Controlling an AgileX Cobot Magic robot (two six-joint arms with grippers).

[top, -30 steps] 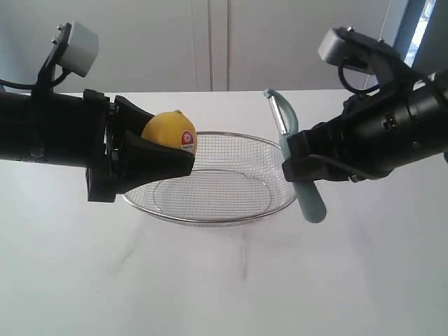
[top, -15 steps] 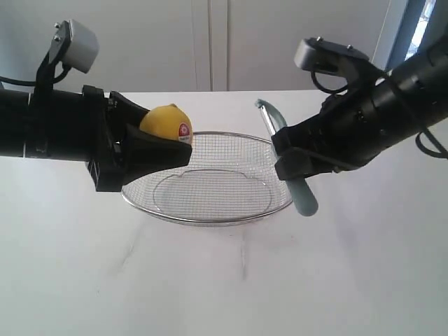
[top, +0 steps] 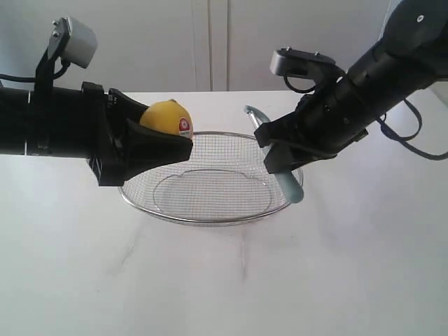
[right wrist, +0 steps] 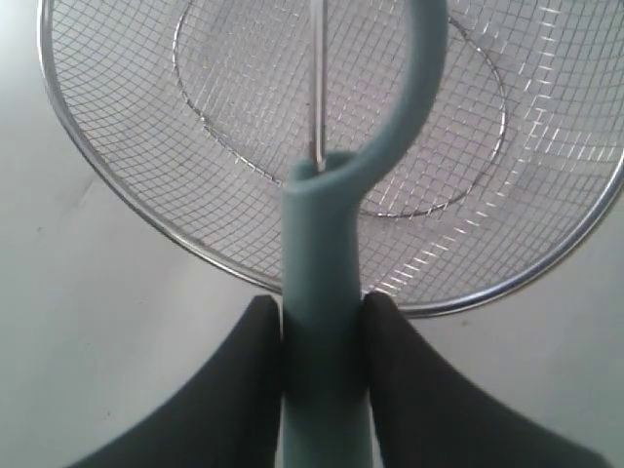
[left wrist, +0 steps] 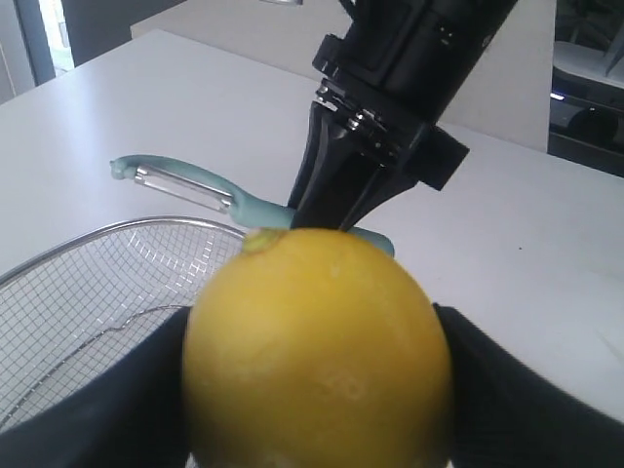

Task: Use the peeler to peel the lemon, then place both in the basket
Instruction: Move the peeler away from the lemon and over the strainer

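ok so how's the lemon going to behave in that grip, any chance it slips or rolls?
Probably firm: the lemon looks undented between the pads of the left gripper. Its skin looks smooth and curved, so only small contact patches hold it; peeling force could twist it. Set in the shallow basket, it would likely roll to the middle.

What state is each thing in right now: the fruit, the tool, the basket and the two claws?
lemon, clamped in midair, peel intact where visible
peeler, held by its handle, blade clear of the lemon
basket, empty, on the table
left gripper, shut on the lemon
right gripper, shut on the peeler
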